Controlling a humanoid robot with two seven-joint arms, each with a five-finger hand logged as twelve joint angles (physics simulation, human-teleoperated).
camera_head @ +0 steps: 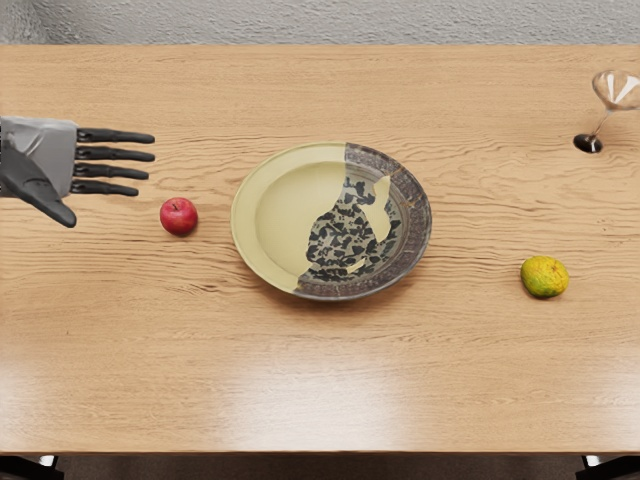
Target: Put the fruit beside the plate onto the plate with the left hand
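One apple (red) beside plate

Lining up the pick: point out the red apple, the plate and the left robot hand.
red apple (179, 216), head view, centre of fruit.
plate (243, 215), head view, bare yellow left rim.
left robot hand (62, 160), head view, grey palm.

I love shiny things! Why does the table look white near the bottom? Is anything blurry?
Head view: the pale patch on the table is light glare; the apple and plate cast soft shadows; the open left hand looks sharp, not blurry.
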